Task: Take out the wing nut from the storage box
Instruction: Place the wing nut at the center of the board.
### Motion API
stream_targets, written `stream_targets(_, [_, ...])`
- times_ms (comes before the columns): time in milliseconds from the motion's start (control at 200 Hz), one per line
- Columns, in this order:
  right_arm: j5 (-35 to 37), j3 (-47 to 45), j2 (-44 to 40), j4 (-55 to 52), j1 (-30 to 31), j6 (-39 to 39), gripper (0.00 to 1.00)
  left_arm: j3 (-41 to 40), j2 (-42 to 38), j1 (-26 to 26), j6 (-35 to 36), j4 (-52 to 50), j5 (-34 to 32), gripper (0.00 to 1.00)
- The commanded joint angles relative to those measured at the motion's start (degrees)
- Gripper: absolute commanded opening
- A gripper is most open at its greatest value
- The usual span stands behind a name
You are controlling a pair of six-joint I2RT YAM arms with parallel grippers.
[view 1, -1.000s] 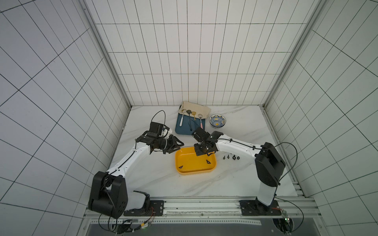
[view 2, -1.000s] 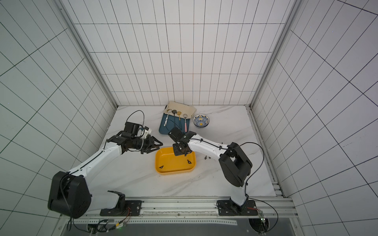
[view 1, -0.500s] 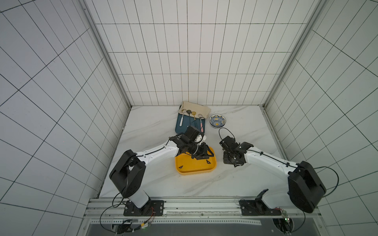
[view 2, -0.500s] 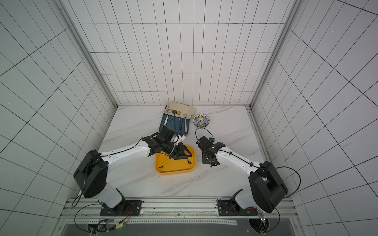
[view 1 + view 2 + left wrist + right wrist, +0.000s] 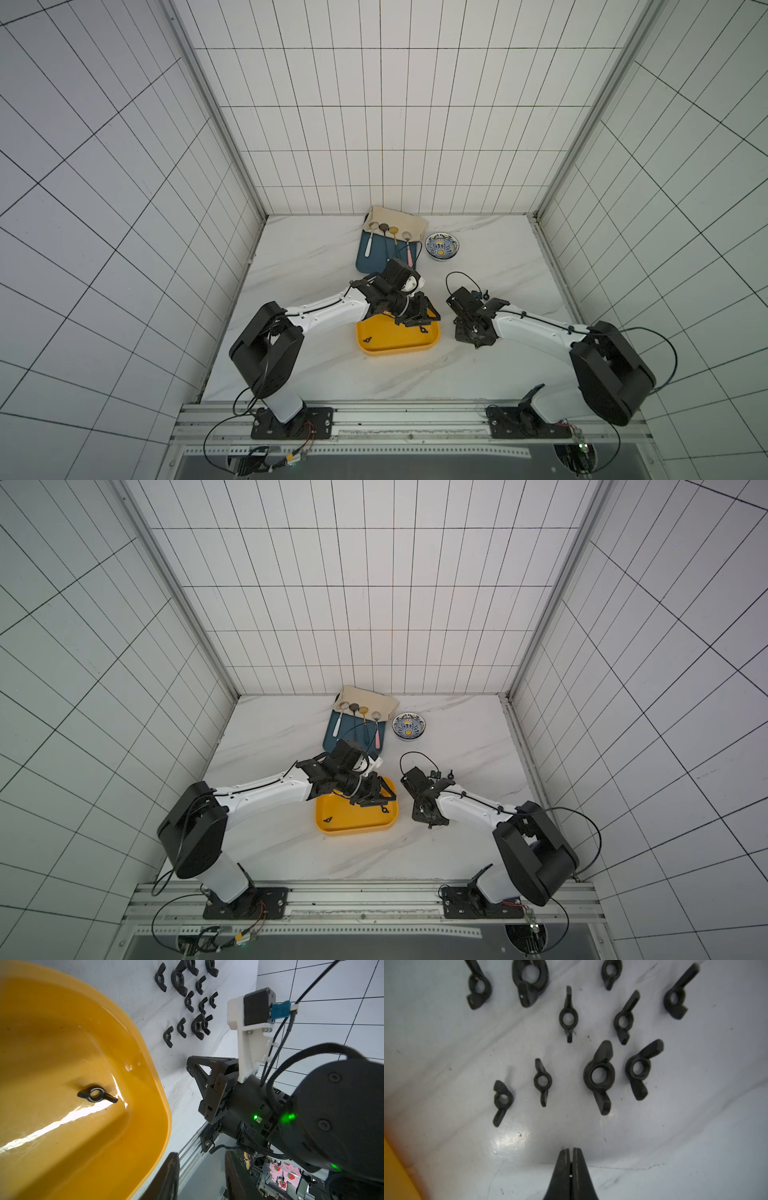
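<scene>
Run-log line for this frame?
left gripper: open, empty, over storage box corner | right gripper: shut, empty, near loose wing nuts on table | in box: two wing nuts

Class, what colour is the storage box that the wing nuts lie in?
The storage box is yellow, seen best in the left wrist view.

**Change over the last second.** The right gripper (image 5: 570,1152), earlier above the shallow yellow plastic storage box (image 5: 399,353), now stands just off the box's right side. The left gripper (image 5: 200,1156), earlier beyond the box's far-left corner, now hangs over its far-right part.
</scene>
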Motion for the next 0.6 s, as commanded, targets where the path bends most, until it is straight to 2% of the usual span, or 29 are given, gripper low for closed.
stream_targets(0, [0.43,-1.37,1.24,0.43,-0.53,1.28,0.03,-0.55,-1.73,0.1,0.49,0.68,-0.8,0.39])
stream_targets(170, [0.1,-1.53,1.35,-0.29,-0.56,1.42,0.11,-1.05,-2.38,0.68,1.09,0.0,-0.67,0.4])
stream_targets(330, [0.07,-1.49,-0.46,-1.45,-0.56,1.16,0.15,-2.26,-3.5,2.61,1.21,-0.16,0.29,0.4])
stream_targets(595, [3.48,4.13,-8.09,-10.73,1.26,-1.31,0.2,-4.5,-8.16,10.72,4.47,-3.75,2.16,0.4])
